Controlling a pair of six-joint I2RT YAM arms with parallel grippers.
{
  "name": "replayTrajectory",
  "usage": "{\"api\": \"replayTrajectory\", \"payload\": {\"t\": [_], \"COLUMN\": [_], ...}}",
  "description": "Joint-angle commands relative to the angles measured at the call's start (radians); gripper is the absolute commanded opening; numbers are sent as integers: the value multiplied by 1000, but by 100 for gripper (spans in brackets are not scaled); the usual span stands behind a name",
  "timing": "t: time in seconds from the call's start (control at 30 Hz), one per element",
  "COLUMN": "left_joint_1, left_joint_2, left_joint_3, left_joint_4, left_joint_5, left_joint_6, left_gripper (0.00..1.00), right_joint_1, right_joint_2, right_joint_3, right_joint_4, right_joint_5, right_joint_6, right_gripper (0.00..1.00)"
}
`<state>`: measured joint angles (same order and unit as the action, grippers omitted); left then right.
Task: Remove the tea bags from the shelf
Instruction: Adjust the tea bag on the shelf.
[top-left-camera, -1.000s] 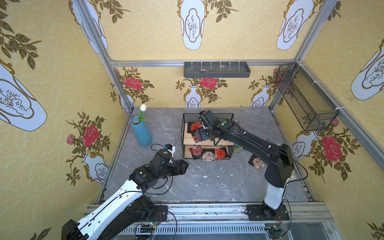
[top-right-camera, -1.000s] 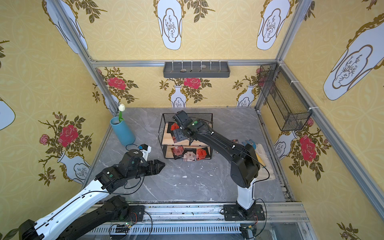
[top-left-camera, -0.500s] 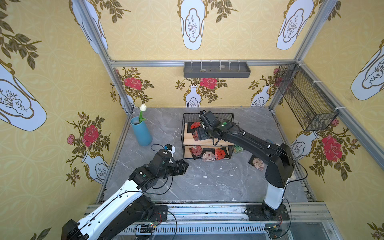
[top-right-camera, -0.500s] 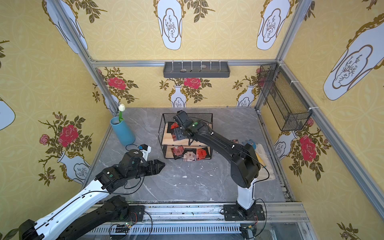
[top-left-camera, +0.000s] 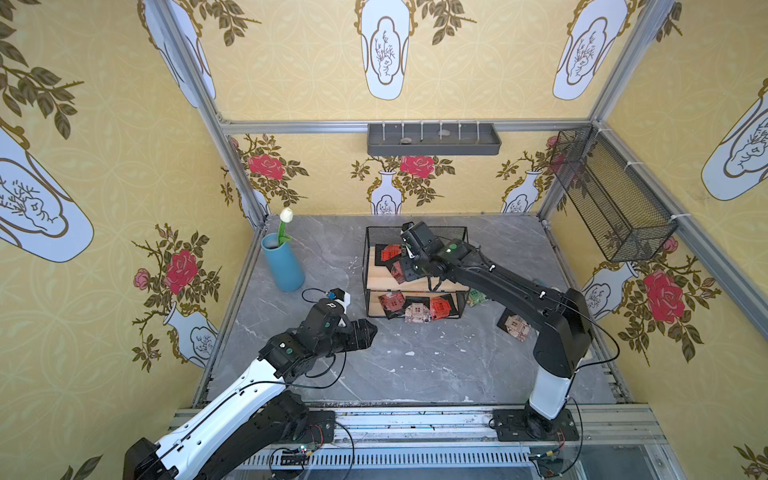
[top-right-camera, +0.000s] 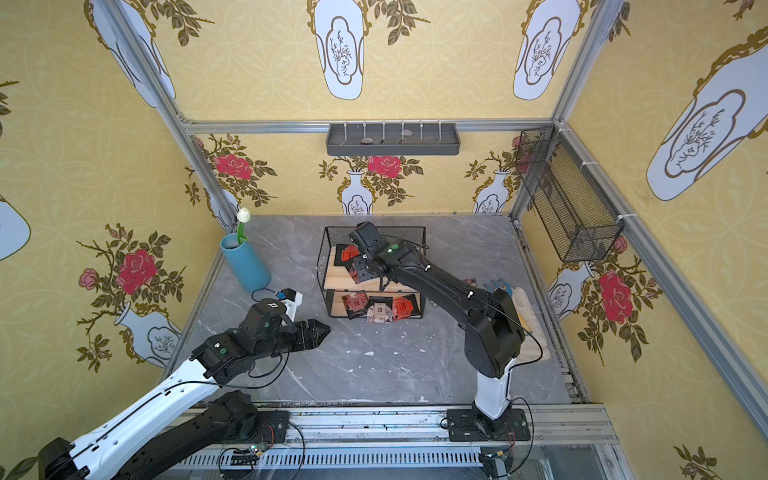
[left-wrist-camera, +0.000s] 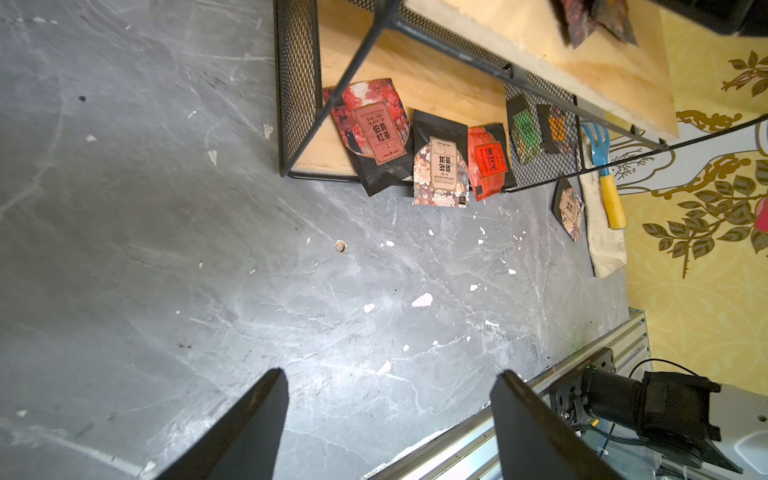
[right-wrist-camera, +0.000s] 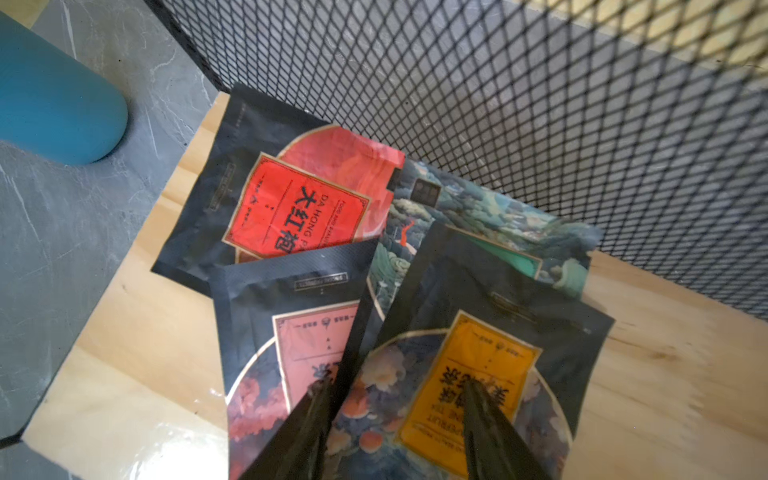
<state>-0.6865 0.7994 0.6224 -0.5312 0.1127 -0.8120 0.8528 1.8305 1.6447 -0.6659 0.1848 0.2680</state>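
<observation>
The shelf (top-left-camera: 380, 279) stands mid-table, with black mesh sides and two wooden boards. My right gripper (right-wrist-camera: 395, 388) is down on its upper board (right-wrist-camera: 145, 332). Its jaws stand a narrow gap apart on an orange-labelled tea bag (right-wrist-camera: 478, 345), one fingertip at that bag's raised edge. Beside it lie a pink-labelled bag (right-wrist-camera: 307, 336), a red one (right-wrist-camera: 299, 208) and a teal one (right-wrist-camera: 478, 212). Three more tea bags (left-wrist-camera: 440, 170) stick out of the lower tier. Three bags (top-left-camera: 515, 325) lie on the table to the shelf's right. My left gripper (left-wrist-camera: 390, 371) hovers open and empty over bare table.
A blue vase (top-left-camera: 284, 266) with a white tulip stands left of the shelf. A grey tray (top-left-camera: 432, 139) hangs on the back wall and a black mesh basket (top-left-camera: 611, 195) on the right wall. A cloth (top-right-camera: 525, 309) with a small blue fork lies at the table's right edge.
My right gripper's jaws have narrowed over the tea bags on the upper board. The left arm has stayed where it was.
</observation>
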Motion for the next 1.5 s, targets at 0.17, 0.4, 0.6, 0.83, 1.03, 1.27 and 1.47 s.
{"api": "replayTrajectory", "payload": {"t": [0.17, 0.4, 0.6, 0.83, 1.03, 1.27, 1.47], "left_joint_1": [1, 1, 1, 1, 1, 1, 1], "left_joint_2": [-3, -6, -9, -11, -8, -3, -2], "left_joint_3": [-11, -11, -13, -13, -13, -12, -10], "left_joint_4": [29, 28, 28, 31, 36, 40, 42], "left_joint_5": [-1, -1, -4, -4, -2, 1, 2], "left_joint_6": [2, 2, 2, 0, 0, 2, 2], "left_gripper": [86, 86, 86, 86, 86, 86, 86], "right_joint_1": [-2, -3, -3, 2, 17, 29, 40], "right_joint_2": [-11, -16, -26, -49, -75, -114, -144], "right_joint_3": [-7, -8, 1, 13, 27, 31, 41], "right_joint_4": [-29, -26, -25, -31, -47, -54, -72], "right_joint_5": [-16, -25, -21, 12, 73, 120, 194], "right_joint_6": [6, 4, -6, -21, -38, -48, -59], "right_gripper": [32, 19, 7, 1, 0, 0, 0]}}
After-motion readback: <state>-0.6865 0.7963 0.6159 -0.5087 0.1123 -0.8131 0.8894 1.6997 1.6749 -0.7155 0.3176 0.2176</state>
